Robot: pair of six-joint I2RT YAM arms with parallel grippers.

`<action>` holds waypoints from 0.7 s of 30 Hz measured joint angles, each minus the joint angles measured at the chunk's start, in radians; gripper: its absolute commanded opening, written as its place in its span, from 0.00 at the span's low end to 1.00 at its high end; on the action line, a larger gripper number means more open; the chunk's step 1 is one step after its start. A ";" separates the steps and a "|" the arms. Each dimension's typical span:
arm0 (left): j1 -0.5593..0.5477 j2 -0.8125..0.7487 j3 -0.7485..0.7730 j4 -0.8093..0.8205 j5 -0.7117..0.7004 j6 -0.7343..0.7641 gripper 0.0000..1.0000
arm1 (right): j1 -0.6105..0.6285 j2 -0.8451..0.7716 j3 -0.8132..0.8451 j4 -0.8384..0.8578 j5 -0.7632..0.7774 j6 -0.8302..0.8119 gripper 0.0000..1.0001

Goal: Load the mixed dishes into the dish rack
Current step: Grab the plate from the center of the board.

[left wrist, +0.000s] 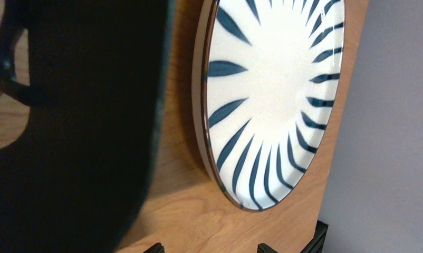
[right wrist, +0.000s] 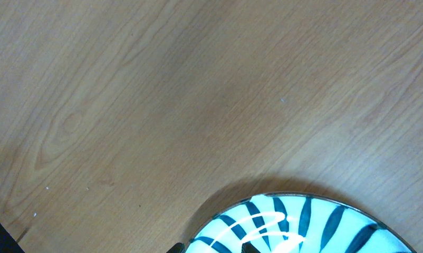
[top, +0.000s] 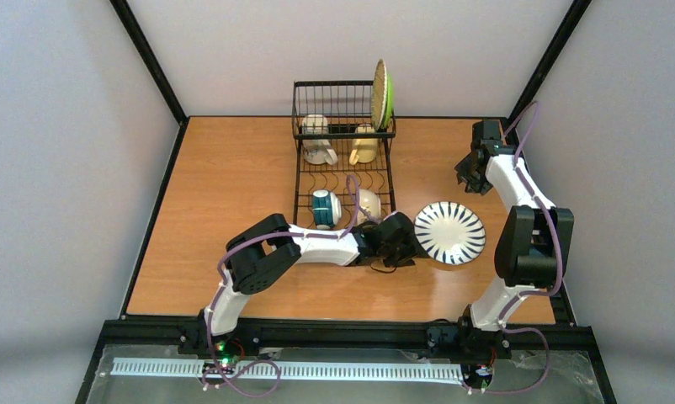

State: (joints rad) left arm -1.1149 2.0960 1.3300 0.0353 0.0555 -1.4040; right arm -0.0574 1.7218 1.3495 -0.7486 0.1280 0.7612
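The black wire dish rack (top: 344, 168) stands at the back centre. A lime-green plate (top: 384, 94) stands upright in its basket, above a white mug (top: 318, 141) and a cream-yellow mug (top: 365, 146). A teal-and-white bowl (top: 324, 209) and a white bowl (top: 369, 204) sit in the front slots. The white plate (top: 449, 232) (left wrist: 272, 95) (right wrist: 309, 229), striped dark blue, lies flat on the table to the right of the rack. My left gripper (top: 411, 242) (left wrist: 211, 249) is open, low beside the plate's left rim without touching it. My right gripper (top: 474, 175) (right wrist: 213, 249) hangs open above the table behind the plate, holding nothing.
A dark blurred shape (left wrist: 77, 126) fills the left half of the left wrist view. The wooden table (top: 225, 210) is bounded by a black frame and grey walls. The right arm's elbow (top: 532, 240) stands just right of the plate.
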 measured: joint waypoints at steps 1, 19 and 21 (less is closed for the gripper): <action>0.000 0.000 0.000 0.005 -0.010 -0.014 1.00 | -0.002 0.002 0.000 0.007 0.002 -0.002 0.62; -0.029 0.073 0.056 0.031 -0.115 -0.140 1.00 | -0.126 0.204 0.039 0.081 -0.093 -0.036 0.62; -0.031 0.076 0.059 0.027 -0.131 -0.158 1.00 | -0.126 0.211 0.039 0.084 -0.104 -0.037 0.62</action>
State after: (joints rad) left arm -1.1458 2.1719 1.3891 0.0624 -0.0753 -1.5616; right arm -0.1833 1.9331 1.3888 -0.6647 0.0242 0.7246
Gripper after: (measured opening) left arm 0.996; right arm 0.620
